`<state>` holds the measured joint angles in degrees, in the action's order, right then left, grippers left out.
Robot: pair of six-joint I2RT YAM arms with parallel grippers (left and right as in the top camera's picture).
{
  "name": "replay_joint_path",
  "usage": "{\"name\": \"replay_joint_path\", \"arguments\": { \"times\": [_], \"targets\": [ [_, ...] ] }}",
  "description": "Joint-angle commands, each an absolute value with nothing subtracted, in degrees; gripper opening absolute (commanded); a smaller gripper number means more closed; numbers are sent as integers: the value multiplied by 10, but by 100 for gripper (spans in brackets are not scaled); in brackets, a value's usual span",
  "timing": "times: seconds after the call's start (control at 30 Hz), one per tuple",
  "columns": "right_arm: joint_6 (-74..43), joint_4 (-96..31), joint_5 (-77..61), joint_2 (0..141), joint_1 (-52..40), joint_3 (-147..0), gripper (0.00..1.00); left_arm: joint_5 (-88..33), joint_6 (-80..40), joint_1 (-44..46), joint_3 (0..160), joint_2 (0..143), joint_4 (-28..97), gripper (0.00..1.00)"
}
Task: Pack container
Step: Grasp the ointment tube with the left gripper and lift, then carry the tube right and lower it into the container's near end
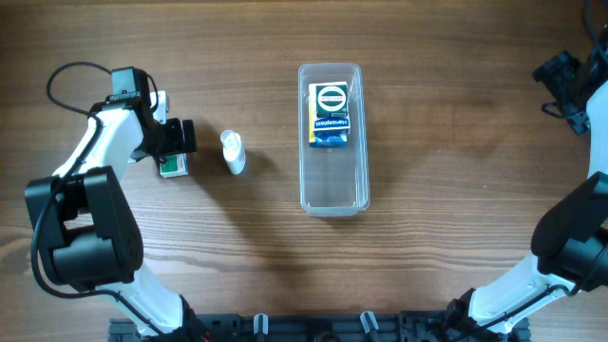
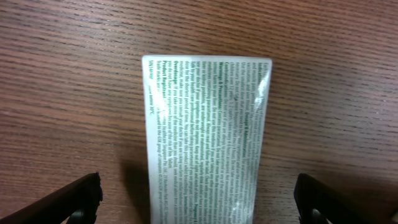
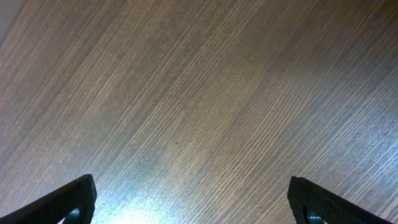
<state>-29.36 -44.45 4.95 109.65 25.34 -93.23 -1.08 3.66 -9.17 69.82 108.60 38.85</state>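
Observation:
The clear plastic container (image 1: 332, 180) lies lengthwise at the table's middle, with a blue and yellow box (image 1: 331, 115) in its far half. My left gripper (image 1: 177, 142) is open over a small white box with green print (image 1: 172, 167) at the left; in the left wrist view that box (image 2: 205, 137) lies on the wood between the two spread fingers (image 2: 199, 202), which do not touch it. A small white bottle (image 1: 233, 151) stands on the table between that box and the container. My right gripper (image 3: 193, 202) is open and empty over bare wood at the far right.
The right arm (image 1: 570, 85) reaches in at the table's right edge. Both arm bases stand at the front edge. Bare wood lies between the container and the right arm.

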Motion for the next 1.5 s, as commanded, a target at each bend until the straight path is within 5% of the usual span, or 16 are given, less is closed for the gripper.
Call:
{"name": "replay_joint_path", "arguments": {
  "times": [0.0, 0.67, 1.1, 1.47],
  "targets": [
    [-301, -441, 47, 1104, 253, -931, 100, 0, 25, -94, 703, 1097, 387, 100],
    [-301, -441, 47, 1104, 253, -931, 100, -1, 21, -92, 703, 1124, 387, 99],
    [-301, -441, 47, 1104, 253, -931, 100, -1, 20, -92, 703, 1124, 383, 50],
    [-301, -441, 47, 1104, 253, -931, 100, -2, 7, -92, 707, 1119, 381, 47]
  ]
}}
